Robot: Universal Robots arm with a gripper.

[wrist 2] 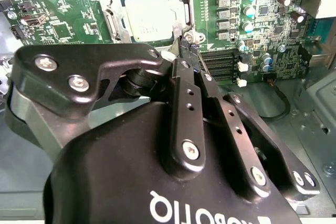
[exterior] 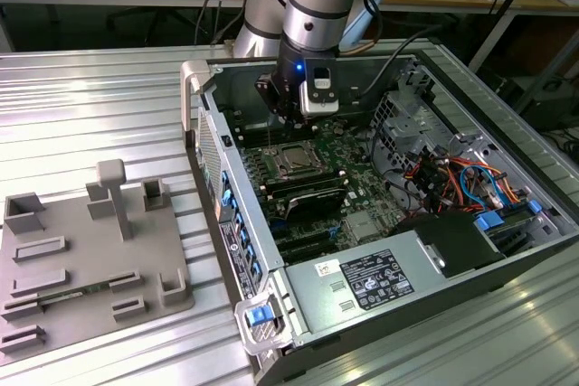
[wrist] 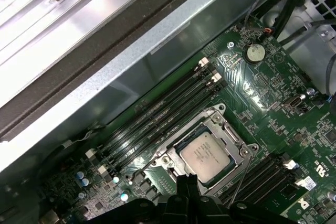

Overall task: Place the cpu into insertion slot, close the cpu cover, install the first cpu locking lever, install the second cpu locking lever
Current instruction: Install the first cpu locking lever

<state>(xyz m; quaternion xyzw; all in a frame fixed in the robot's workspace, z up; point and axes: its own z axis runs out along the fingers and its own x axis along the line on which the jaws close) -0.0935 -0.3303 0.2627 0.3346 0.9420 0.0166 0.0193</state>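
I see the jaws clenched, seemingly empty, just beside the insertion slot (wrist: 184,139). The cpu (wrist: 205,153) is seated just ahead, cpu cover (wrist: 229,132) down. Lever stage, I judge, calling for a fine sideways press.

The exterior view looks down from well back on the open computer case (exterior: 434,314); both wrist views sit close above the cpu (exterior: 294,162) (wrist 2: 149,17) (wrist: 205,153), shared by all three.

Bright light glares white on the cpu (wrist 2: 148,17) (second wrist view), the case (exterior: 425,314) interior dimmer.
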